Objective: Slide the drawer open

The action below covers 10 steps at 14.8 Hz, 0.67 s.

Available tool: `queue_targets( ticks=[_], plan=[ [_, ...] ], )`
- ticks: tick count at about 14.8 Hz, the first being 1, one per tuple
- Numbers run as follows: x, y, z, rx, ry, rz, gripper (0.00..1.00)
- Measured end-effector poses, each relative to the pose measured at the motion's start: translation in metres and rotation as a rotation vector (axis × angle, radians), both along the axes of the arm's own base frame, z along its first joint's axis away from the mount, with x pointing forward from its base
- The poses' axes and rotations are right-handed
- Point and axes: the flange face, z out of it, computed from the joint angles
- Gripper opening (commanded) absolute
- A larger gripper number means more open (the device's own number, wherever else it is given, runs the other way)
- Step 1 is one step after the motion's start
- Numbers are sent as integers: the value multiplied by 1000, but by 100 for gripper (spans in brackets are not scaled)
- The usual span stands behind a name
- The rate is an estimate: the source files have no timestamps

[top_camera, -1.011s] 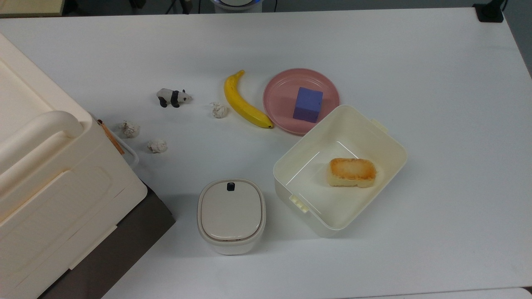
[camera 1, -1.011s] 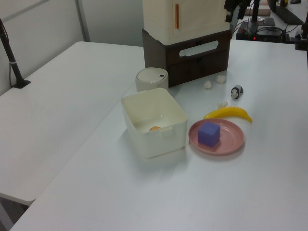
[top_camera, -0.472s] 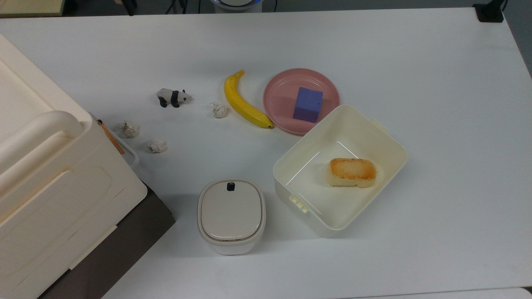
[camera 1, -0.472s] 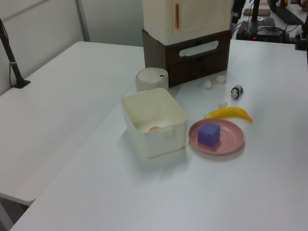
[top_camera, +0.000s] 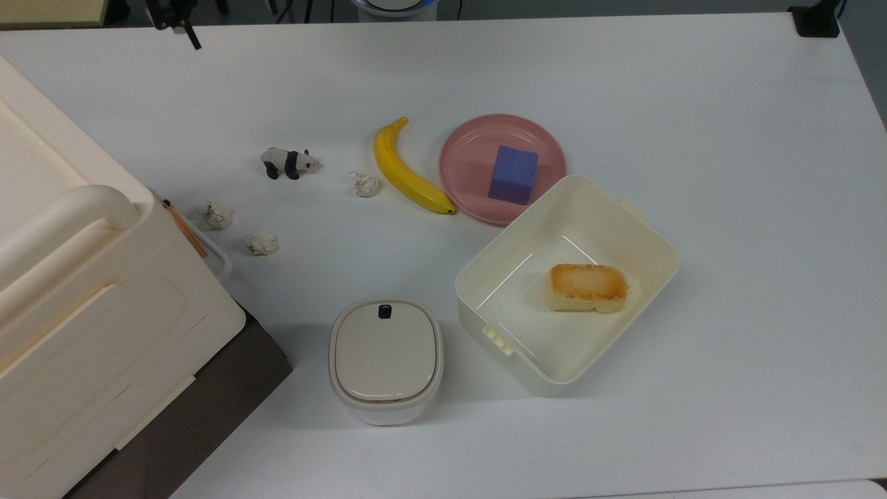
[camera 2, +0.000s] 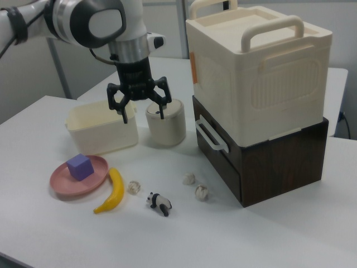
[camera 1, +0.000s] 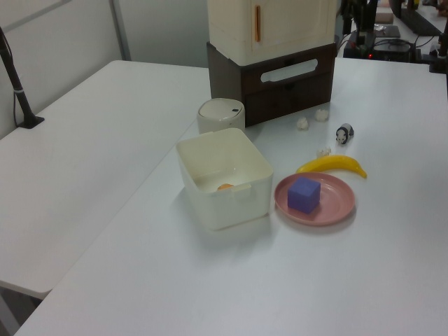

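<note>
While drawer (camera 2: 218,146) sits closed, gripper (camera 2: 143,106) hovers, fingers (camera 2: 124,111) spread.

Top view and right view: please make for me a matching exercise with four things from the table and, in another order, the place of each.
Things:
1. purple cube
2. toasted bread
3. drawer
4. gripper

Places:
a. inside the open cream tub
b. shut, under the cream cabinet
c. on the pink plate
d. in the air, fingers spread

Pairs: 1-c, 2-a, 3-b, 4-d
</note>
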Motion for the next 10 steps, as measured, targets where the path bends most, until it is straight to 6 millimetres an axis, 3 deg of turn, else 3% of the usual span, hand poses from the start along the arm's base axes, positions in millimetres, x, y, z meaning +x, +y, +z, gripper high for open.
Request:
queue_targets(
  ticks=[4, 10],
  plan=[
    [19, 3, -35, -76, -34, 31, 100],
    [66, 9, -85, -206, -103, 98, 100]
  ],
)
